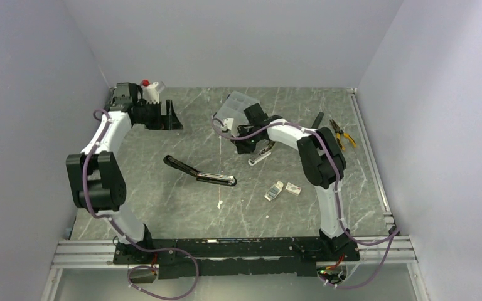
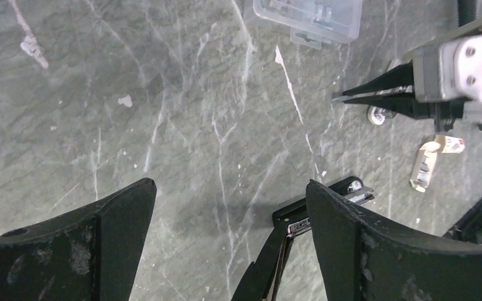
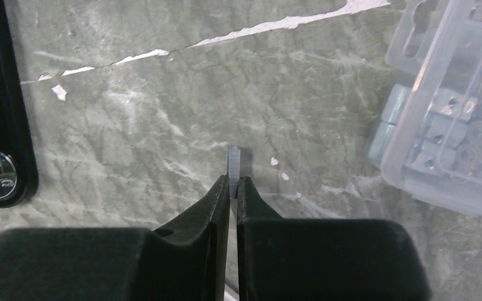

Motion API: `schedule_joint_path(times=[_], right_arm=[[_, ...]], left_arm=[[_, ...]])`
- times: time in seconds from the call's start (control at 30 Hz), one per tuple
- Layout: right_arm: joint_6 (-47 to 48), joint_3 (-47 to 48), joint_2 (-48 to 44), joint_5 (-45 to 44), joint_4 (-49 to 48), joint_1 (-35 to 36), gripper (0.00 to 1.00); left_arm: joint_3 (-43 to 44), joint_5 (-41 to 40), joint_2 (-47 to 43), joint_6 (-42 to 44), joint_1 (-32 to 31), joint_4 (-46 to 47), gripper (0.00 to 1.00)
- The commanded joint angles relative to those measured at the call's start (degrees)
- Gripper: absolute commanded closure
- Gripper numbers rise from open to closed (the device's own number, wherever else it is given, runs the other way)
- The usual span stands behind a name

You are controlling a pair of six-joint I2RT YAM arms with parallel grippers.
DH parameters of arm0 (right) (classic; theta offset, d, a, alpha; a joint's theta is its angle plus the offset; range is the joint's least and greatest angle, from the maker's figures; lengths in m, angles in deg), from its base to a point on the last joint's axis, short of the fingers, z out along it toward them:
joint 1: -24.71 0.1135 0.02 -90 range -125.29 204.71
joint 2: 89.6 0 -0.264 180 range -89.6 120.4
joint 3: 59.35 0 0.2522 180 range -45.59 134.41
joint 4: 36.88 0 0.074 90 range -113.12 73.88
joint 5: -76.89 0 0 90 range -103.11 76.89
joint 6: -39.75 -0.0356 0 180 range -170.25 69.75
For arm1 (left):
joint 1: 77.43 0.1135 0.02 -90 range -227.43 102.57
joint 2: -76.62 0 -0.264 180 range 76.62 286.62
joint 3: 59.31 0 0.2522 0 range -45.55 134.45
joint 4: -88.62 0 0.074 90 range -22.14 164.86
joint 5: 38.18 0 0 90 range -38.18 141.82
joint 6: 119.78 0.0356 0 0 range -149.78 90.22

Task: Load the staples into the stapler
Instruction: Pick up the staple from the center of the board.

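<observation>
**A:** What do your right jaws have?

**B:** They're clenched on the staples (image 3: 233, 162), a short grey strip poking out past the tips. It hangs over bare desk (image 1: 182, 210), between the middle and the far edge. Your left jaws are released and spread wide, up by the far left corner.

**A:** How much room have you got?

**B:** The clear compartment case (image 1: 237, 105) sits just beside your right jaws, on the far side. Between your two arms the desk lies open. The stapler (image 1: 199, 174) is folded open near the middle, apart from the strip. Walls (image 1: 238, 44) close off the left, far and right edges, and a metal rail (image 1: 81, 254) runs along the near edge.

**A:** And the surface?

**B:** Flat grey-green marbling with white veins and a few white flecks.

**A:** Count it for me.

**B:** There's one stapler, one strip in your jaws and one clear case. Two white box parts (image 1: 275, 190) lie just beside each other toward the near right corner. One pair of yellow-handled pliers (image 1: 342, 135) lies by the right edge.
</observation>
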Motion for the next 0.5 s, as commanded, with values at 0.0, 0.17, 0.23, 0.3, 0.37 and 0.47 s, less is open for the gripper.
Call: schedule_joint_path(times=[0.0,0.17,0.23,0.3,0.37,0.47], right_arm=[[-0.44,-3.70,-4.79,1.14,-3.55,0.55,0.93],[-2.59,-5.82,-9.58,1.43,-5.53,0.56,0.99],[-3.55,-6.16,-12.30,0.99,-5.42,0.59,0.99],[-4.81,-6.32,-15.61,0.32,-5.01,0.56,0.99],[-6.05,-6.21,-19.05,-0.17,-3.54,0.57,0.98],[-8.00,-6.64,-23.83,-1.16,-2.11,0.55,0.98]], left_arm=[[9.57,6.57,5.52,0.45,0.04,-8.72,0.06],[12.21,13.36,8.34,-4.86,-0.51,-8.51,0.06],[13.04,15.91,9.01,-7.42,-1.64,-7.92,0.06],[14.03,18.75,9.87,-9.77,-3.76,-7.71,0.06],[14.72,21.41,10.95,-13.18,-6.70,-7.03,0.06],[13.65,27.76,12.63,-21.32,-11.17,-2.02,0.06]])
